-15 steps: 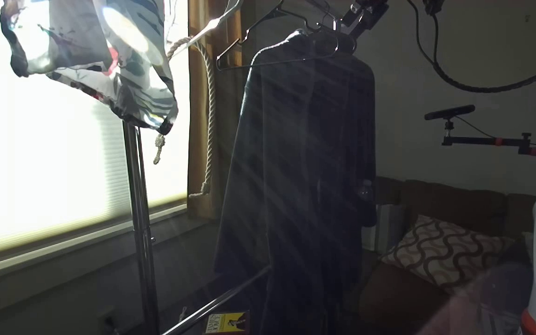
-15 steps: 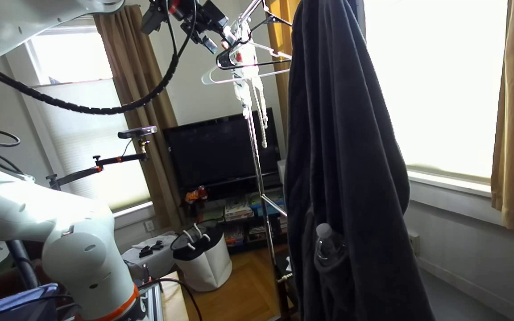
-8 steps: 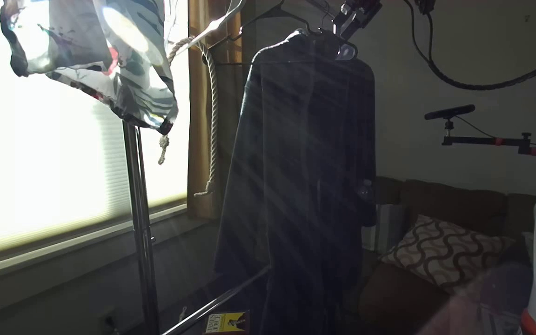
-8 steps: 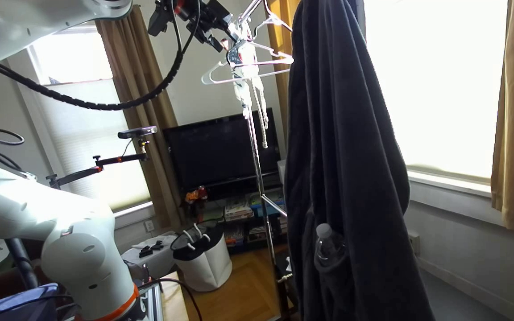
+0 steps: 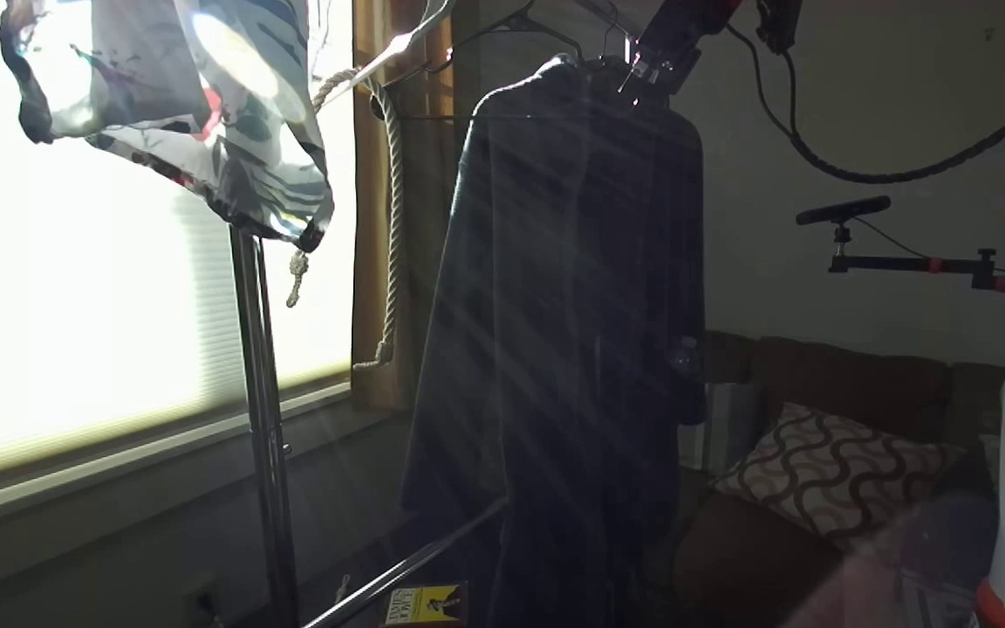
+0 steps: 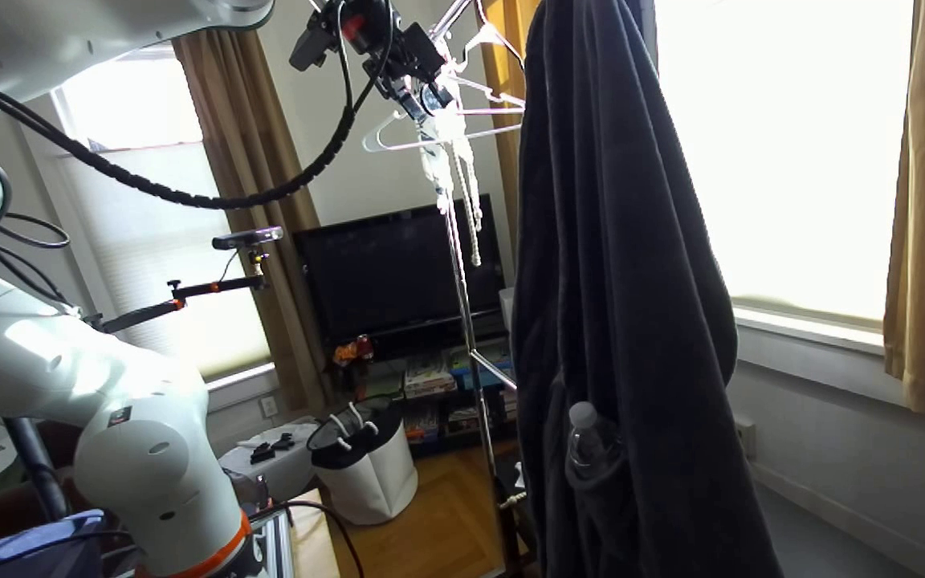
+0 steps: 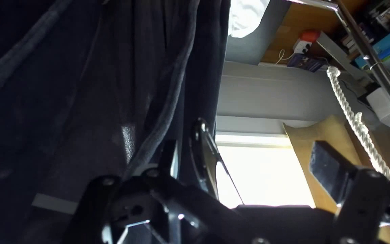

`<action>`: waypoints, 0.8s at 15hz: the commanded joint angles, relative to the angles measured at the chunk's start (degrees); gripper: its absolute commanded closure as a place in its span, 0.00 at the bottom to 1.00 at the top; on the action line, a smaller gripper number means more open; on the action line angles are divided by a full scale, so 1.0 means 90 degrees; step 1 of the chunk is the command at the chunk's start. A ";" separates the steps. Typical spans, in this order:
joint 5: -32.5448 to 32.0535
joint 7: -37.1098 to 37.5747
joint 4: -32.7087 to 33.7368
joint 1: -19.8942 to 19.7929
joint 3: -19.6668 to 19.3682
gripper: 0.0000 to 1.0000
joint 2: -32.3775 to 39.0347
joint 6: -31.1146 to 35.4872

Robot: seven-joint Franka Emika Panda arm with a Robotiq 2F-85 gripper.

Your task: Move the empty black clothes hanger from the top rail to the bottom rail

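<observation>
The black hanger (image 5: pixel 516 23) hangs empty by the dark robe, its hook cropped. In the wrist view its rounded end (image 7: pixel 199 156) lies between my widely parted fingers, nearer the left one. My gripper (image 7: pixel 245 149) is open and not closed on it. In both exterior views the gripper (image 5: pixel 642 87) (image 6: pixel 429 108) is at the hanger's end, partly covering it. The top rail (image 6: pixel 450 16) is a glinting rod cropped at the upper edge. The bottom rail (image 5: pixel 406 567) is a thin rod running low behind the robe. It also shows in an exterior view (image 6: pixel 493 371) and the wrist view (image 7: pixel 313 3).
The long dark robe (image 5: pixel 555 305) (image 6: pixel 623 241) (image 7: pixel 96 84) hangs close beside the gripper, with a bottle (image 6: pixel 591 437) in its pocket. A white hanger (image 6: pixel 398 146) and patterned shorts (image 5: pixel 249 113) hang nearby. A rope (image 7: pixel 361 128) dangles by the upright pole (image 7: pixel 367 51).
My gripper has moved lower and closer to the black hanger, so its fingers are now around the hanger's end. The hanger swung toward the window, then stayed about there.
</observation>
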 commanded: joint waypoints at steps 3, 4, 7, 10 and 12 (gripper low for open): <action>-0.0030 -0.0288 0.0311 0.0023 -0.0042 0.32 0.0121 -0.0460; -0.0031 -0.0331 0.0329 0.0025 -0.0043 0.42 0.0130 -0.0505; -0.0121 -0.0420 0.0369 -0.0003 0.0002 0.65 0.0129 -0.0726; -0.0203 -0.0491 0.0408 -0.0012 0.0039 0.87 0.0107 -0.0849; -0.0233 -0.0567 0.0421 0.0016 0.0058 1.00 0.0067 -0.0886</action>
